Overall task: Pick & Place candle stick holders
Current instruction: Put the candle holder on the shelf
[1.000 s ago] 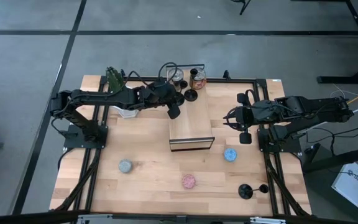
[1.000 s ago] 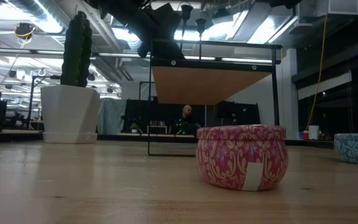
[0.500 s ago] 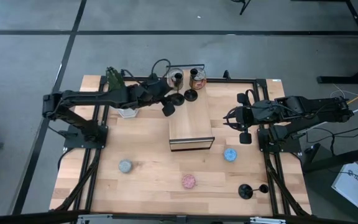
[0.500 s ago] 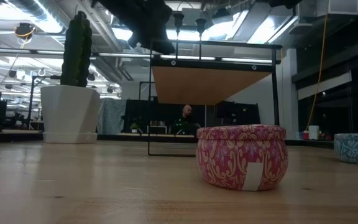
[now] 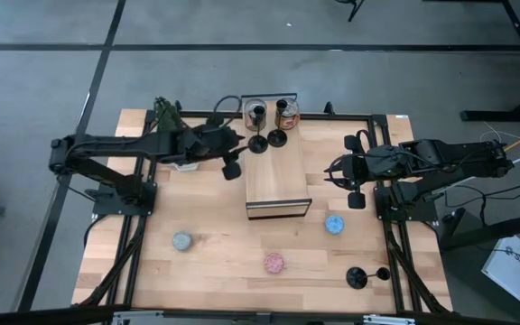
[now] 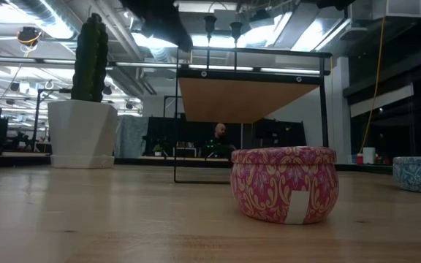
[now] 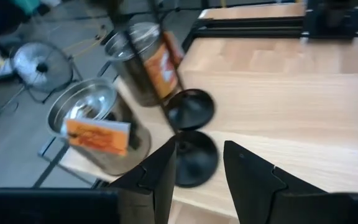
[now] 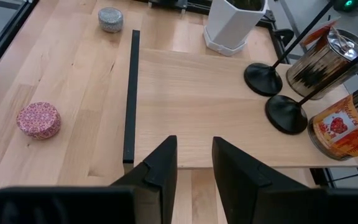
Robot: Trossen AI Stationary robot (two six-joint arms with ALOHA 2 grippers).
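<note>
- Left gripper [image 5: 232, 168] has pulled back off the raised wooden shelf [image 5: 278, 181] and now hangs over the counter [image 5: 215, 235] beside the shelf's left edge. Its fingers [image 7: 160, 177] stand apart with nothing between them.
- Two candle holders [image 5: 258, 143] [image 5: 277, 137] stand upright on the far end of the shelf, just ahead of the left gripper and free of it; their bases nearly touch — whether they do, cannot tell.
- Reading: that placement looks finished, the holder released and steady.
- Third candle holder [image 5: 357, 277] stands on the counter near the front right corner, well away from both grippers — likely the next pick.
- Right gripper [image 5: 332, 171] waits to the right of the shelf, jaws slightly parted, empty.
- Containers: two metal tins [image 7: 95, 127] [image 7: 145, 62] just beyond the placed holders; contents not visible.
- White pot [image 8: 232, 25] holds a cactus [image 6: 90, 58], behind the left gripper.
- Pink [image 8: 38, 120], blue [image 5: 334, 225] and grey [image 8: 110, 18] tins sit lidded on the counter.
</note>
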